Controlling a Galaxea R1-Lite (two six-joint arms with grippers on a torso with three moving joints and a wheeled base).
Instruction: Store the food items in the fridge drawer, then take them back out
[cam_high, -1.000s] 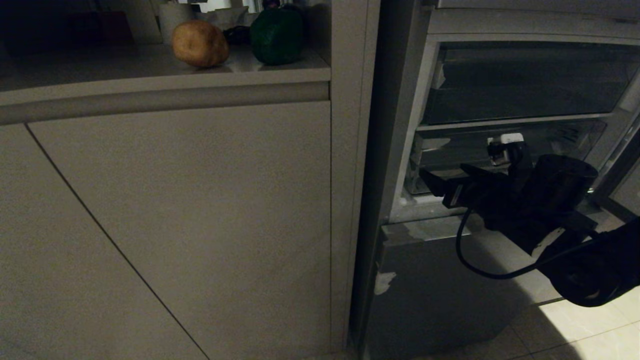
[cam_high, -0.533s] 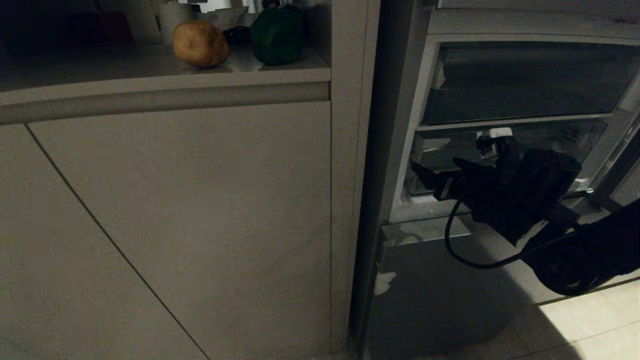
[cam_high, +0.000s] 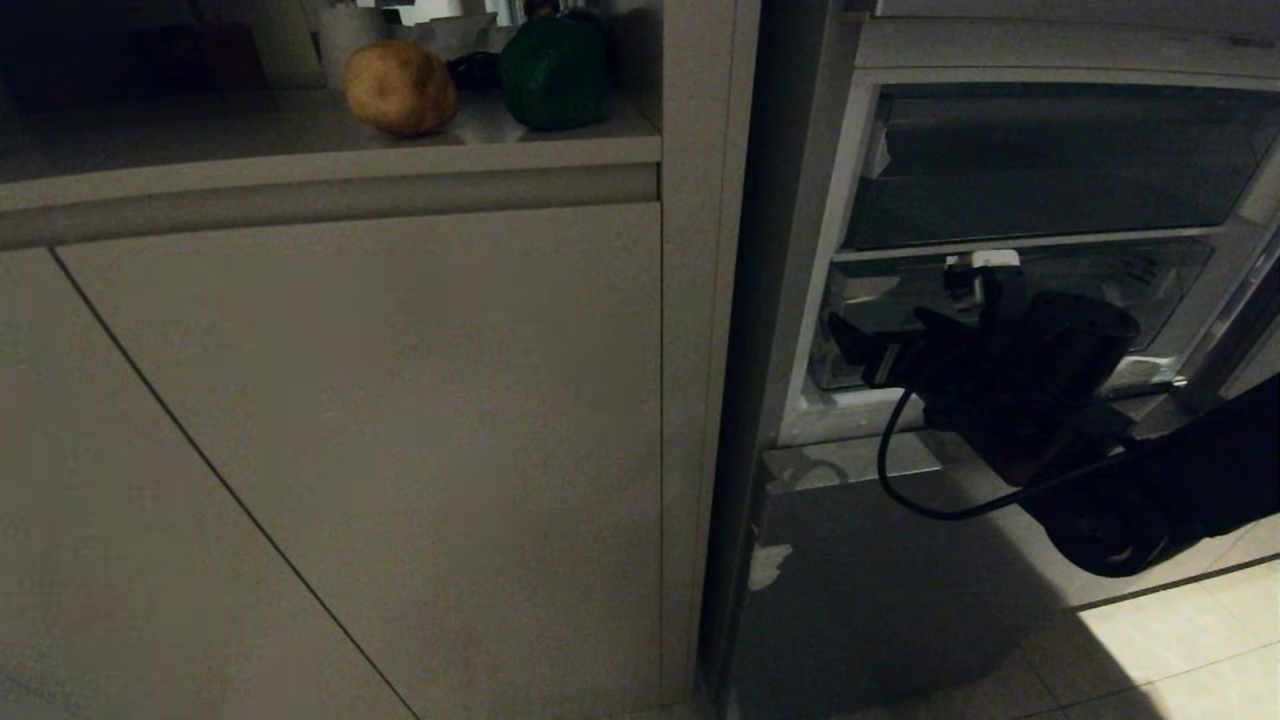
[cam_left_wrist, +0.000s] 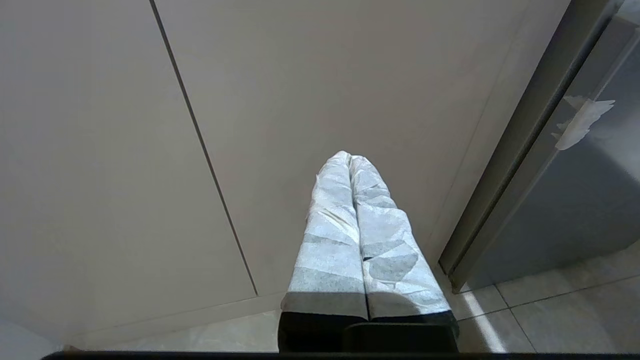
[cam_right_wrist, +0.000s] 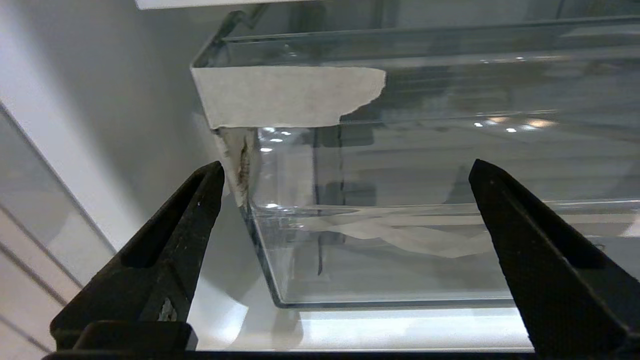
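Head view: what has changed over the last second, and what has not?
The right gripper, open and holding nothing, moved up and inward toward the clear fridge drawer. The potato and bell pepper stayed on the counter; the left gripper stayed shut by the cabinet.

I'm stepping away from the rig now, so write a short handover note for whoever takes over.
Right gripper: open, holding nothing, at the clear fridge drawer inside the open fridge.
Left gripper: shut, holding nothing, parked by the cabinet door.
Potato and green pepper: both on the counter.
Done: fridge open.
Left: store both items in the drawer, then take them out.
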